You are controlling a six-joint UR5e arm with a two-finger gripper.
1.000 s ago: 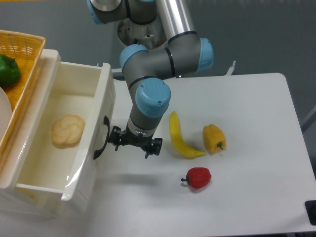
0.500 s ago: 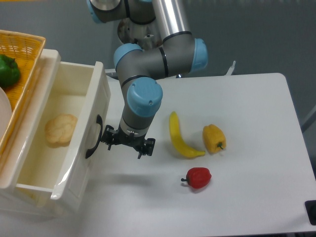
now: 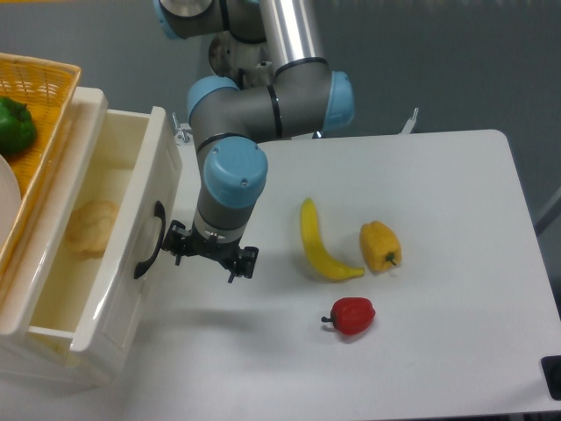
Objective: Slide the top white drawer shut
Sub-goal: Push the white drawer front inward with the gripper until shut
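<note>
The top white drawer (image 3: 162,171) stands part open at the left, its panelled front facing right with a curved black handle (image 3: 148,241). A pale bread roll (image 3: 90,226) lies inside it. My gripper (image 3: 210,254) points down just right of the drawer front, at handle height, with its left finger (image 3: 178,245) touching or nearly touching the front. The jaws stand spread apart and hold nothing. The lower drawer front is hidden under the top one.
A banana (image 3: 323,241), a yellow pepper (image 3: 379,246) and a red pepper (image 3: 352,315) lie on the white table (image 3: 456,263) right of the gripper. A wicker basket (image 3: 44,83) with a green pepper (image 3: 13,124) sits on the cabinet top.
The gripper has moved left against the drawer front, and the drawer has slid left, further into the cabinet. The roll inside has shifted left with it.
</note>
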